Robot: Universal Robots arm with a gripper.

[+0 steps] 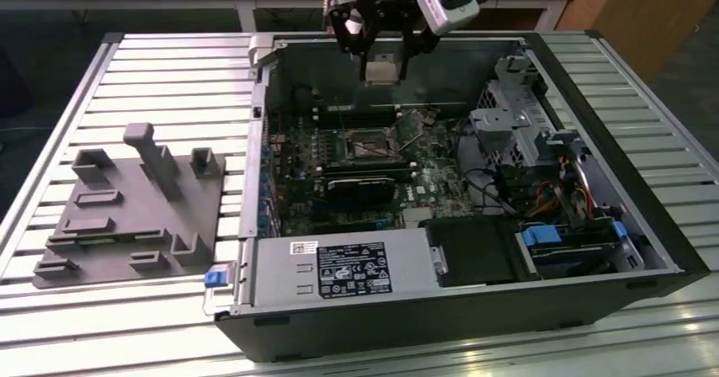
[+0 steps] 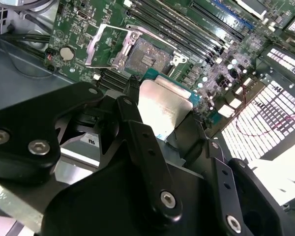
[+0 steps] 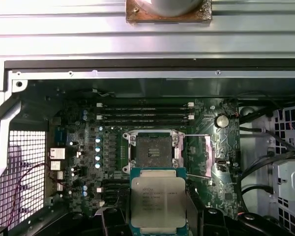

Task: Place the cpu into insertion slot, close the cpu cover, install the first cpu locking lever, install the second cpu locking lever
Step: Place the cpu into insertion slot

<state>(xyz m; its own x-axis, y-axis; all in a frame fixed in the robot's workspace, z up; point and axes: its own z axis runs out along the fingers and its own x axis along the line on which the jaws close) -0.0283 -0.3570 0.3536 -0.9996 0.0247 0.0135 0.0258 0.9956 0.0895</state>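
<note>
Because the small flat square cpu with its pale silver-grey metal lid (image 3: 158,201) looks light, stiff and thin, with its underside hidden and probably delicate, its opposite edges seem the safest hold. The black two-fingered gripper (image 1: 382,61) is clamped on those edges. It hangs pointing down in the upper middle of the exterior view, well apart from the square dark-rimmed insertion slot (image 3: 154,151), whose thin silvery frame cover (image 2: 108,46) stands open.

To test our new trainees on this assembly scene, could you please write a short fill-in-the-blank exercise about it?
1. The gripper is shut on the ____.
2. The insertion slot is ____, with no chip lying in it.
3. The cpu cover is swung ____, off the slot.

Missing words: cpu; empty; open.
</note>
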